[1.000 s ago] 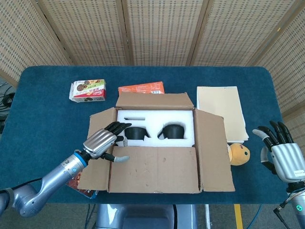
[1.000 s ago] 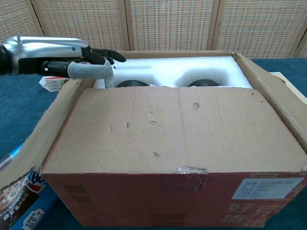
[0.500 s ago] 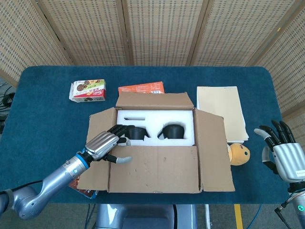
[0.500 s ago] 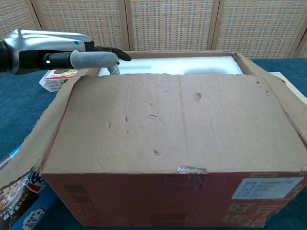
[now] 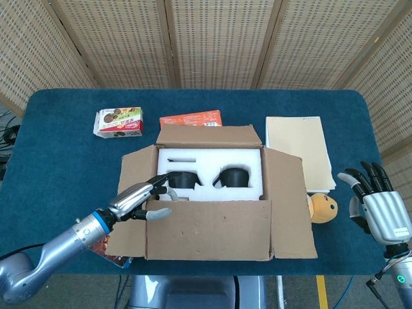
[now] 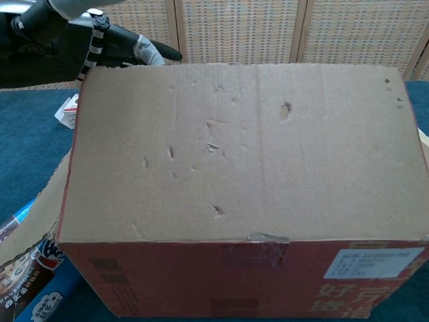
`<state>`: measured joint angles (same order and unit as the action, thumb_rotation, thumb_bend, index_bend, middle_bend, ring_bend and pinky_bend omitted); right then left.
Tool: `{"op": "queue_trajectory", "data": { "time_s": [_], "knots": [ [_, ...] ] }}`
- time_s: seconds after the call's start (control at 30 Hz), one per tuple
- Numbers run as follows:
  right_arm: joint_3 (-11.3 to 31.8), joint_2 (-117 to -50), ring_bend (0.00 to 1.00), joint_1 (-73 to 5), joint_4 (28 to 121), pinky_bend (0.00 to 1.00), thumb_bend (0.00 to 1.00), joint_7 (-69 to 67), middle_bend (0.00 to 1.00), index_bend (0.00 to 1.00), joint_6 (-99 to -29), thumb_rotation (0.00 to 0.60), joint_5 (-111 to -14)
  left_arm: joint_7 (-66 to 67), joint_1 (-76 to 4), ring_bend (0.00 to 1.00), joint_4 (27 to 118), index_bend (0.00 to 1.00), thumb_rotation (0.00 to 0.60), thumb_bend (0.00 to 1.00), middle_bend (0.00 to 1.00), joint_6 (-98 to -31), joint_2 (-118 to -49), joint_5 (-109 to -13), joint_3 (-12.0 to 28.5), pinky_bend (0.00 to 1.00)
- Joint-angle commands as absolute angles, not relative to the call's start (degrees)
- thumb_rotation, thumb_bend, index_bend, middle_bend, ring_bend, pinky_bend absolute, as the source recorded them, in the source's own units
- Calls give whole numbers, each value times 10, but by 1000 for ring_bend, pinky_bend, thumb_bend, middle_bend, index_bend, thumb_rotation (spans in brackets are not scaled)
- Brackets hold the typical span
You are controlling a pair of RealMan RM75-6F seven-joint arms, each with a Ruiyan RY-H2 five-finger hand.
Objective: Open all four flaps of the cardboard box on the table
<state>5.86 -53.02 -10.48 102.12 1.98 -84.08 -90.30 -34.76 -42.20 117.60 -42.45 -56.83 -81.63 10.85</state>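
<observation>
In the head view, the brown cardboard box point(image 5: 211, 199) sits mid-table on the dark blue tablecloth point(image 5: 58, 161). Its far flap point(image 5: 210, 136) and both side flaps lie folded outward, showing a white foam insert point(image 5: 212, 168) with two black round objects point(image 5: 233, 177) set in it. The near flap point(image 5: 207, 228) is raised toward the camera. The silver left hand point(image 5: 136, 201) is at that flap's left top corner: its dark fingers point(image 5: 158, 185) reach over the edge into the box, and the thumb point(image 5: 158, 213) is held clear above the flap. Whether it actually clamps the cardboard cannot be told. The right hand point(image 5: 373, 205) hovers off the table's right edge, fingers spread and holding nothing, well apart from the box. A cream paper stack point(image 5: 299, 149), a yellow plush toy point(image 5: 322, 207), a biscuit packet point(image 5: 118, 121) and an orange packet point(image 5: 191, 119) lie around the box.

In the chest view, the near flap point(image 6: 244, 147) stands steeply and fills the frame above the box's red printed front. The left hand point(image 6: 100, 48) shows at its upper left corner, fingertips point(image 6: 161, 52) just past the top edge.
</observation>
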Motion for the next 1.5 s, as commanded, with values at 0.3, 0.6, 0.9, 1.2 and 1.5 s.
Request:
{"op": "queue_trajectory", "data": {
  "time_s": [0.3, 0.6, 0.9, 1.2, 1.5],
  "knots": [
    [60, -528, 0, -108, 1032, 0, 812, 34, 199, 210, -837, 600, -902, -747, -447, 0, 1141, 350, 81, 107, 8, -484, -509, -1075, 33, 0],
    [61, -526, 0, -107, 1038, 0, 811, 39, 199, 210, -838, 600, -902, -911, -499, 0, 1080, 340, 74, 109, 8, -607, -503, -1236, -62, 0],
    [60, -526, 0, -106, 1036, 0, 809, 37, 199, 210, -838, 600, -901, -913, -530, 0, 1073, 331, 74, 109, 8, -654, -496, -1303, -128, 0],
    [60, -527, 0, -105, 1031, 0, 809, 29, 199, 210, -840, 600, -902, -858, -552, 0, 1079, 323, 73, 109, 8, -647, -487, -1324, -178, 0],
    [60, -528, 0, -105, 1027, 0, 809, 25, 199, 210, -838, 600, -900, -695, -501, 0, 1097, 323, 74, 108, 8, -658, -470, -1213, -154, 0]
  ]
}}
